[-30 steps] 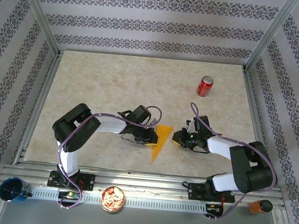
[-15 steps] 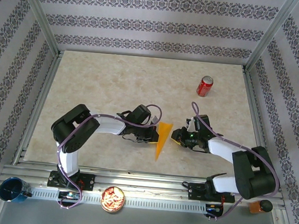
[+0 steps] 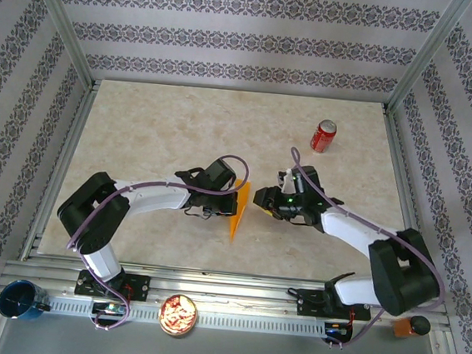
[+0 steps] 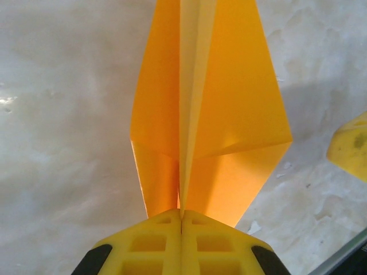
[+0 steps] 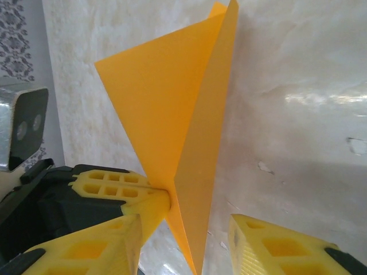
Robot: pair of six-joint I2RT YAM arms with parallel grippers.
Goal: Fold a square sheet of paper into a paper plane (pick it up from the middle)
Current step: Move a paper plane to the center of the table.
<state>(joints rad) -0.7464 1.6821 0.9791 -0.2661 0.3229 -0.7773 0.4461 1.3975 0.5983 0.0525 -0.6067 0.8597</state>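
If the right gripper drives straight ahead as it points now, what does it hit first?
The paper plane: its lower edge sits between the fingers of the open right gripper, pinched by the shut left gripper. Depth beyond is unclear.

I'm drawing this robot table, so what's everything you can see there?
folded orange-yellow paper plane: one, orange-yellow, mid-table
metal soda can: one, red, far right
cup: one, blue, near-left corner
round tin of pinkish bits: one, near rail
marbled table: one, beige
left arm: one, white-black, yellow jaws shut on the plane
right arm: one, white-black, yellow jaws open, facing the plane
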